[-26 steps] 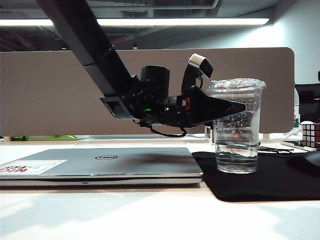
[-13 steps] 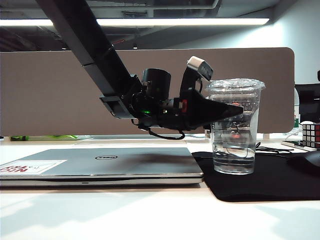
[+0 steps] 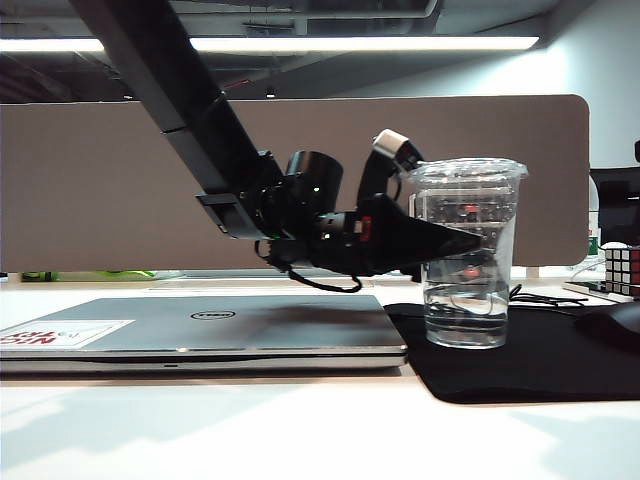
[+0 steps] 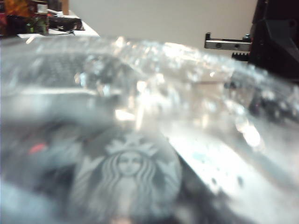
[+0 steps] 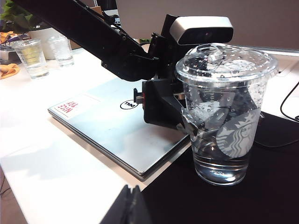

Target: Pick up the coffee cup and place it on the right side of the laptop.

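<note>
The coffee cup [image 3: 470, 300] is clear plastic with a flat lid and a little liquid. It stands upright on the black mouse mat [image 3: 540, 370], just right of the closed silver laptop [image 3: 200, 325]. My left gripper [image 3: 468, 242] reaches in level from over the laptop, open, with its fingers either side of the cup's middle. In the left wrist view the cup [image 4: 140, 140] fills the picture and hides the fingers. In the right wrist view the cup [image 5: 224, 154] and the laptop [image 5: 117, 135] lie ahead. My right gripper [image 5: 130, 205] is shut, low and well short of them.
A Rubik's cube [image 3: 622, 268] and a dark mouse [image 3: 615, 322] sit at the mat's far right. Two glasses [image 5: 30, 56] stand beyond the laptop's far end. A cable [image 5: 286, 100] runs behind the cup. A grey divider panel [image 3: 100, 180] closes the back.
My left wrist has tipped and rolled, and its fingers sit lower on the cup. The cup has slid slightly toward the laptop. The right arm has not moved.
</note>
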Controlling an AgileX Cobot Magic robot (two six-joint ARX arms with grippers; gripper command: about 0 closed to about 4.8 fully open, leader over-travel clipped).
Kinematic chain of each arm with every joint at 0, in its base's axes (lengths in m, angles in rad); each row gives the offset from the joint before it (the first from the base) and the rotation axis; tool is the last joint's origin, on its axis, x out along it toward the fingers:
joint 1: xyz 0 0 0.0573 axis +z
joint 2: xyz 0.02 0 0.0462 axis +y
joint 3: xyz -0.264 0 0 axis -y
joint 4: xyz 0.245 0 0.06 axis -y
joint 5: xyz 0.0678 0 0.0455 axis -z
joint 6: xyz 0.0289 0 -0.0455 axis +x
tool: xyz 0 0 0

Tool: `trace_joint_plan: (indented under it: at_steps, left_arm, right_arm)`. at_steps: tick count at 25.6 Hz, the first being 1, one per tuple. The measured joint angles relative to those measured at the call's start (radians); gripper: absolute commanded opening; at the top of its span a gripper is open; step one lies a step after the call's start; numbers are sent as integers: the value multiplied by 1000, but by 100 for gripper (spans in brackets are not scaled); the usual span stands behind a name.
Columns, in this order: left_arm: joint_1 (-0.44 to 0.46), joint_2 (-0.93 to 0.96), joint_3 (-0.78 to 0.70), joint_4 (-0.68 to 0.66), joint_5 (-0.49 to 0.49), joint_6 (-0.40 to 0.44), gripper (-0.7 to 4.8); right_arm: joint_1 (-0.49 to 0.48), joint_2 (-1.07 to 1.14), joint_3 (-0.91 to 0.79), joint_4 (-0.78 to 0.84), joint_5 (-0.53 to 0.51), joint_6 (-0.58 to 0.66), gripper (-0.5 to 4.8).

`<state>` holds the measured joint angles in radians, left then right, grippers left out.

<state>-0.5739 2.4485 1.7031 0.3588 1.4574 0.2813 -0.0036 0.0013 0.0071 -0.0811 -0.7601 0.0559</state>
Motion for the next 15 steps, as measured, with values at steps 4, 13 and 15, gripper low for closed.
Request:
trace_joint_plan:
  at_steps: [4,13,15]
  left_arm:
    - [24,0,0,-24,20,18,479]
    - [52,0,0,-28,111,26,479]
    - [71,0,0,-33,132,33,479]
  right_arm:
    - [0,0,0,0,0,0,-1]
    - [0,0,0,0,0,0,-1]
    - [0,0,0,0,0,-1,-1]
